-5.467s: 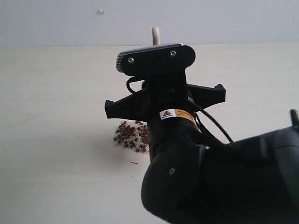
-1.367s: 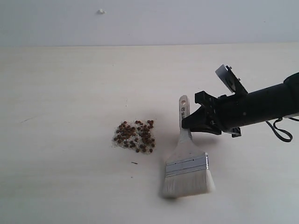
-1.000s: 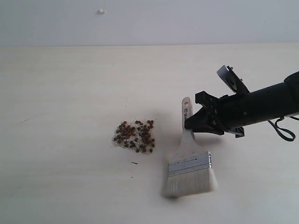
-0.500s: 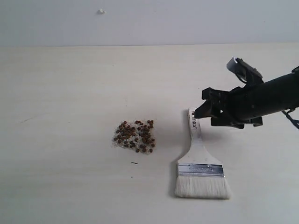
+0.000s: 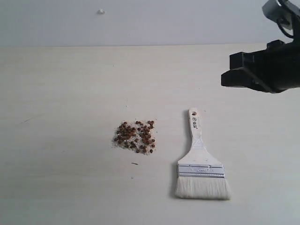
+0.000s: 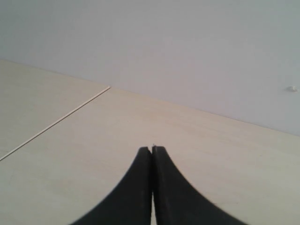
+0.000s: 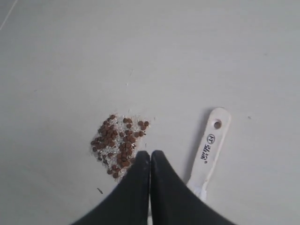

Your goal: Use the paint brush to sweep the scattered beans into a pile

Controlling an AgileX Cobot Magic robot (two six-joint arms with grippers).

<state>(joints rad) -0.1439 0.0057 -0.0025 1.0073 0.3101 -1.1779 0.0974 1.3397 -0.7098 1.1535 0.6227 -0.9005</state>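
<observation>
The reddish-brown beans (image 5: 135, 138) lie gathered in one compact pile (image 7: 116, 143) on the pale table, mixed with whitish crumbs. To their right the paint brush (image 5: 199, 159) lies flat and free, bristles toward the near edge, its cream handle (image 7: 210, 147) with the hole pointing away. My right gripper (image 7: 150, 153) hangs shut and empty well above the table, and shows as a black block at the upper right in the exterior view (image 5: 255, 72). My left gripper (image 6: 152, 149) is shut with nothing between its fingers, over bare table away from the beans.
A pale wooden table (image 5: 65, 93) runs back to a grey-white wall with a small white mark (image 5: 101, 11). A thin dark sliver (image 5: 135, 163) lies just in front of the pile. A seam line (image 6: 56, 123) crosses the table in the left wrist view.
My right gripper let go of the brush handle, shut, and rose up and to the right. The brush settled flat on the table. The pile has not moved.
</observation>
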